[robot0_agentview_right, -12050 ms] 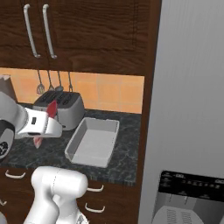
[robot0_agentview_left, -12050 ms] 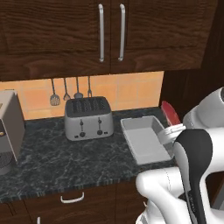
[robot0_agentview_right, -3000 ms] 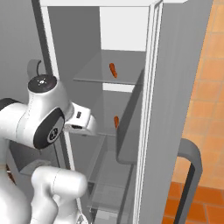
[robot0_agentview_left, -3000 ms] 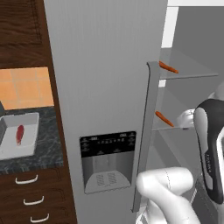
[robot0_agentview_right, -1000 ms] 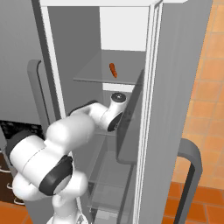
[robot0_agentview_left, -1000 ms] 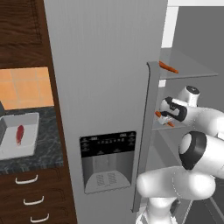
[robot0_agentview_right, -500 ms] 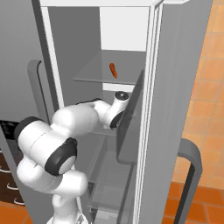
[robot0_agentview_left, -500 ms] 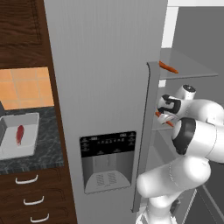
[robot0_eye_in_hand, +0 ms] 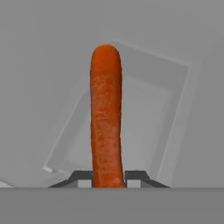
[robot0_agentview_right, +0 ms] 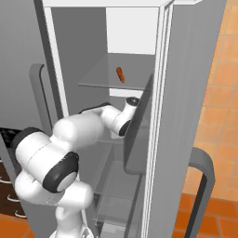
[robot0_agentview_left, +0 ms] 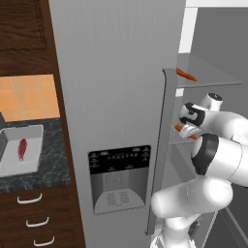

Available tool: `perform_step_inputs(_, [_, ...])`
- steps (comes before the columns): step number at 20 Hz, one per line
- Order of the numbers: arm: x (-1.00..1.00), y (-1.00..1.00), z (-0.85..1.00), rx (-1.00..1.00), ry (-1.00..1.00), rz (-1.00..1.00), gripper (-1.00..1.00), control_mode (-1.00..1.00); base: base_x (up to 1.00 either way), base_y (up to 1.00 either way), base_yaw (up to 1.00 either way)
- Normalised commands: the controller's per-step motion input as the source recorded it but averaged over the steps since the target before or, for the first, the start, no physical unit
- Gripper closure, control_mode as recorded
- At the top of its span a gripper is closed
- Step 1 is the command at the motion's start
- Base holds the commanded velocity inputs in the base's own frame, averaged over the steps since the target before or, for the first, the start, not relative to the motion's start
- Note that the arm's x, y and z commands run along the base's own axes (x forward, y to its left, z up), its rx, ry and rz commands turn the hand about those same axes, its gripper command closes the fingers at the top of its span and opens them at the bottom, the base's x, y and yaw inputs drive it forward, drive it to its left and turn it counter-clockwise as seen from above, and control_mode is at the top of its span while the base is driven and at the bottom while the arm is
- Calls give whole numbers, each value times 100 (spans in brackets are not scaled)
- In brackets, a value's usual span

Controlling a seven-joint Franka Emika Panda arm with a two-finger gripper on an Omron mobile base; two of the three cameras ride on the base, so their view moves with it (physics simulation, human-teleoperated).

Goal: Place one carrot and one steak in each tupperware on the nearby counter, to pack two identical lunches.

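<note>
- Orange carrot (robot0_eye_in_hand: pixel 105 118) pinched between the gripper (robot0_eye_in_hand: pixel 108 176) tips, sticking straight out ahead of them in the hand view.
- Jaws pressed in on its near end, one dark fingertip (robot0_eye_in_hand: pixel 82 176) on each side.
- From the left base view, gripper (robot0_agentview_left: pixel 186 127) reaching into the open fridge (robot0_agentview_left: pixel 116 72), the held carrot (robot0_agentview_left: pixel 185 131) poking out low beside it at the middle shelf.
- Above the gripper, second carrot (robot0_agentview_left: pixel 186 74) lying on the upper glass shelf (robot0_agentview_left: pixel 213 80); same one (robot0_agentview_right: pixel 120 74) up over the wrist from the right.
- Well off to the gripper's left, past the fridge door, pale tupperware (robot0_agentview_left: pixel 30 164) on the dark counter (robot0_agentview_left: pixel 38 178).
- Red steak (robot0_agentview_left: pixel 22 148) flat inside that tray.
- Below the counter, brown drawers (robot0_agentview_left: pixel 34 220) with silver handles.
</note>
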Motion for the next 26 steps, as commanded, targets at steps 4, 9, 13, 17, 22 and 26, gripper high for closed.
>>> perform_step_inputs(4, [-97,17,17,-2,0,-3,100,-100,0,0,0])
perform_step_inputs(9, [-95,33,88,-5,0,-7,100,-100,0,0,0])
perform_step_inputs(13, [-97,26,78,0,-1,-8,100,-100,0,0,0])
perform_step_inputs(17, [-100,28,48,0,-6,-1,100,-100,0,0,0])
perform_step_inputs(22, [-40,27,19,0,-2,0,100,100,-60,42,0])
perform_step_inputs(26, [0,0,0,0,0,0,100,100,-100,88,0])
